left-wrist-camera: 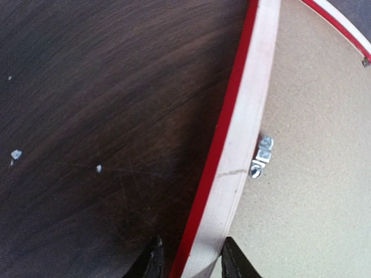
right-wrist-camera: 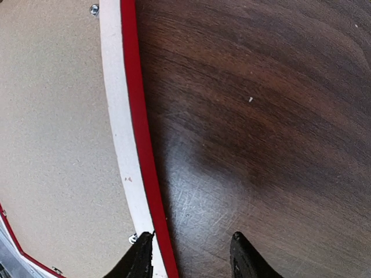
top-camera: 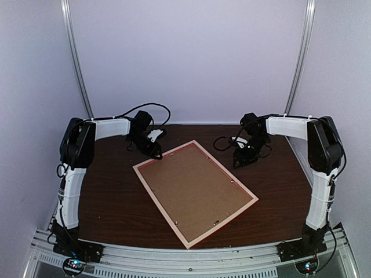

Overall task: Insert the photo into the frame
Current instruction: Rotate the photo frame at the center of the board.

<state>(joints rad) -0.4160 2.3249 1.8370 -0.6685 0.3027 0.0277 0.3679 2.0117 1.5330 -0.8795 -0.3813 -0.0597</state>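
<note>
A dark brown wood-grain table (top-camera: 110, 197) stands inside pale lilac-white walls (top-camera: 191, 58), with slim metal uprights (top-camera: 78, 63) in the back corners. The large thin-railed frame (left-wrist-camera: 250, 116), red on its outer edge and pale wood on its back, lies face down and skewed at the centre of the table. A plain brown backing board (top-camera: 194, 185) fills it. The left gripper (top-camera: 154, 152) is at the frame's upper-left rail, jaws apart astride it. The right gripper (top-camera: 243, 161) is beside the upper-right rail, jaws apart over bare wood.
</note>
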